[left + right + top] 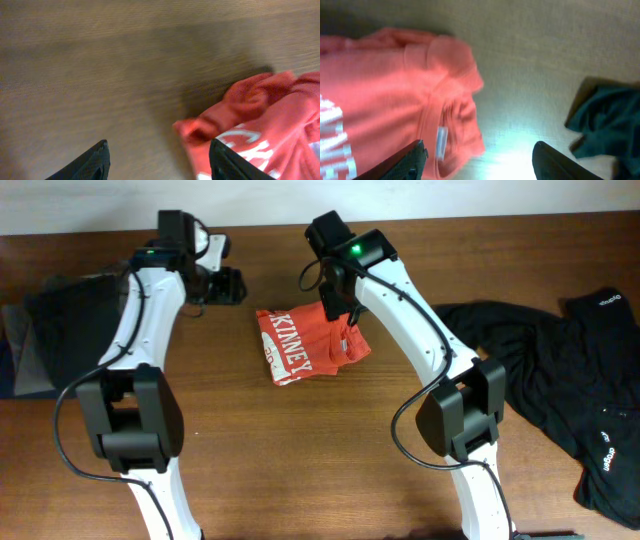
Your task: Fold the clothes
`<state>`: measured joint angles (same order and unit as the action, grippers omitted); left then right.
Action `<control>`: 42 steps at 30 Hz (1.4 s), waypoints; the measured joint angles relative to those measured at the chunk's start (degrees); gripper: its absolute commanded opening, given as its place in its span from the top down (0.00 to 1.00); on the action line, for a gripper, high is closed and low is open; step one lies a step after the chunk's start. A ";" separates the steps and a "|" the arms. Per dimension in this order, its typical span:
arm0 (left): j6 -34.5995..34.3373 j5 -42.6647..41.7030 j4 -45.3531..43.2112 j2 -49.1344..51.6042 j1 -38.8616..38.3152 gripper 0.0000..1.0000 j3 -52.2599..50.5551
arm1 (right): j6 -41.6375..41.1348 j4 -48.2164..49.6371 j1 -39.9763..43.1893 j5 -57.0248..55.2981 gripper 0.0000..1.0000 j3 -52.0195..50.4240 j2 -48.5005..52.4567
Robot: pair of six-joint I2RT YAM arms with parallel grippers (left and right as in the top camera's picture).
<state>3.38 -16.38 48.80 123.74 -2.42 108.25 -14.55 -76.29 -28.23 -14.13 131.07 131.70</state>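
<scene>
The orange-red T-shirt (305,345) with white lettering lies folded into a small bundle at the table's middle back. It shows at the right of the left wrist view (265,125) and at the left of the right wrist view (395,95). My left gripper (225,285) is open and empty, left of the T-shirt above bare wood (157,150). My right gripper (340,305) is open and empty over the T-shirt's right edge (480,150). The black shirt (560,370) lies spread at the right; a corner shows in the right wrist view (607,120).
A dark grey garment (60,330) lies at the table's left edge. The wooden table (300,460) runs from the back wall to the front edge. Both arm bases stand near the front.
</scene>
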 measured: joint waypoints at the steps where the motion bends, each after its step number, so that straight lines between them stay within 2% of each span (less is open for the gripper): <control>1: 0.04 -0.15 -0.46 0.00 -0.63 0.37 0.00 | 0.09 -0.66 -0.15 0.00 0.30 0.09 -0.02; 7: 0.24 -0.46 -2.38 1.36 -4.33 0.37 0.07 | 0.39 -4.76 -0.52 0.00 0.29 0.15 -1.49; 11: 0.24 -0.11 1.22 6.73 -5.22 0.37 0.13 | 1.01 -5.25 -0.33 0.00 0.25 0.35 -8.94; 13: 0.24 0.76 3.74 8.39 -5.22 0.58 0.15 | 1.05 -5.77 0.11 0.00 0.25 0.70 -11.93; 17: 0.31 3.19 14.67 9.86 -5.22 0.82 0.20 | 1.01 -7.43 2.08 -0.02 0.25 1.49 -16.81; 22: 0.44 4.70 31.58 9.90 -5.22 0.84 0.28 | 1.05 -10.32 5.97 0.00 0.25 1.90 -18.34; 24: 0.44 4.90 32.87 9.90 -5.22 0.84 0.28 | 1.05 -10.71 6.93 0.00 0.25 1.90 -18.27; 28: -0.57 5.92 31.21 9.62 -4.94 0.77 0.28 | 1.03 -11.56 8.26 0.02 0.25 1.90 -18.29; 31: -1.66 6.80 29.33 7.19 -3.78 0.68 0.28 | 1.09 -11.93 8.44 0.02 0.24 1.90 -18.29; 33: -1.95 7.10 27.98 4.74 -3.13 0.56 0.31 | 1.07 -11.96 8.44 0.02 0.24 1.90 -18.29; 34: -2.16 7.26 27.36 3.21 -2.80 0.46 0.31 | 1.09 -11.93 8.44 0.04 0.24 1.90 -18.29; 36: -1.92 7.23 25.64 0.24 -2.58 0.36 0.48 | 1.09 -11.98 8.44 0.28 0.24 1.90 -18.29; 37: -1.20 6.32 24.76 -0.70 -2.62 0.22 0.61 | 1.07 -11.98 8.44 0.50 0.24 1.90 -18.29; 42: 5.03 -4.28 17.53 -1.75 -3.08 0.15 1.16 | 1.07 -13.07 8.44 0.94 0.24 1.90 -18.29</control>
<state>8.40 -20.67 66.32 121.99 -5.50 109.40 -13.47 -89.36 -19.79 -13.19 132.97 113.40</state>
